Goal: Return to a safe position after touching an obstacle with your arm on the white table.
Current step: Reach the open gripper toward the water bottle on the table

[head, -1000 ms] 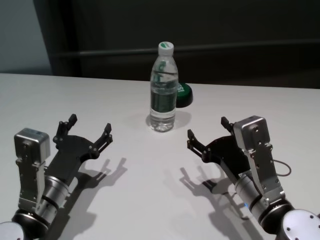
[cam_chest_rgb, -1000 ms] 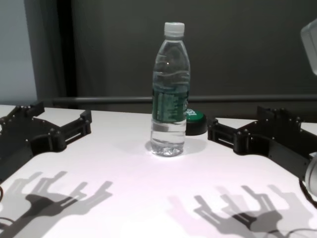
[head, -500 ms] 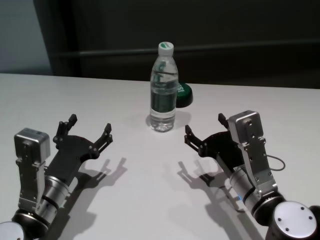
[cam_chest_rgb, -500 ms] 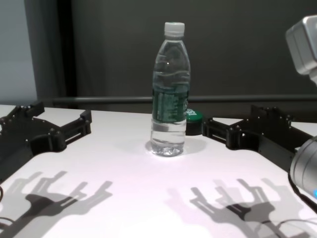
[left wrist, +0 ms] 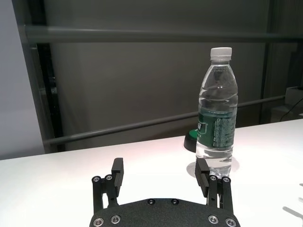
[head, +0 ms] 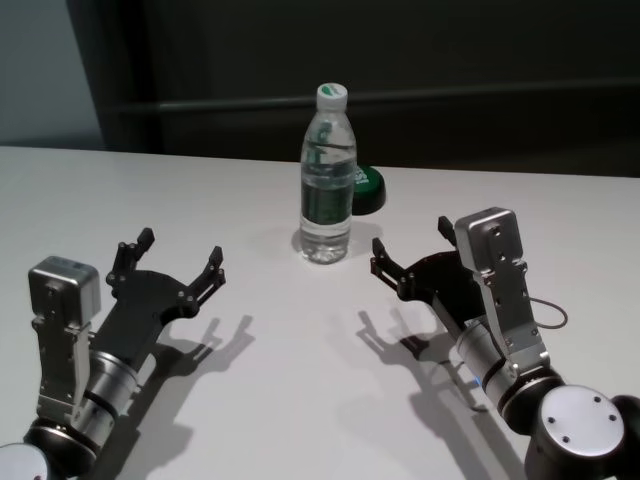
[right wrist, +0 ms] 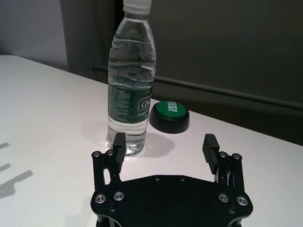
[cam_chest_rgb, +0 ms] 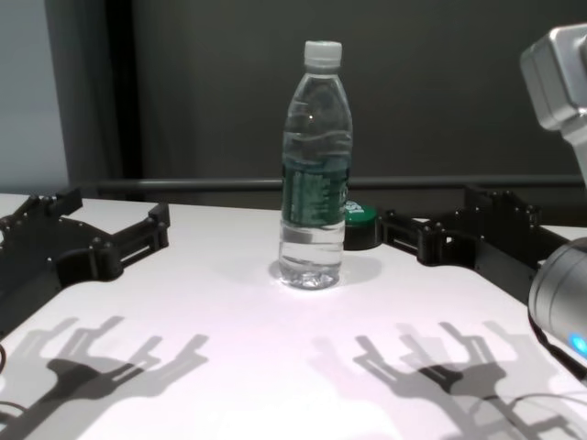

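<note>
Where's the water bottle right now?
The water bottle stands upright mid-table on the white table in the head view, just in front of a green-topped puck, ahead of both open grippers.

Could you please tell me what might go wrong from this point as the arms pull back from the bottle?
1. The tall clear plastic water bottle with a white cap stands upright and slender; the open right claw sits close beside it, so a sideways swing might tip it.
2. The low black puck with a green top lies just behind the bottle, so a falling bottle could hit it.
3. The open left claw hovers low over the white table and might scrape it.
</note>
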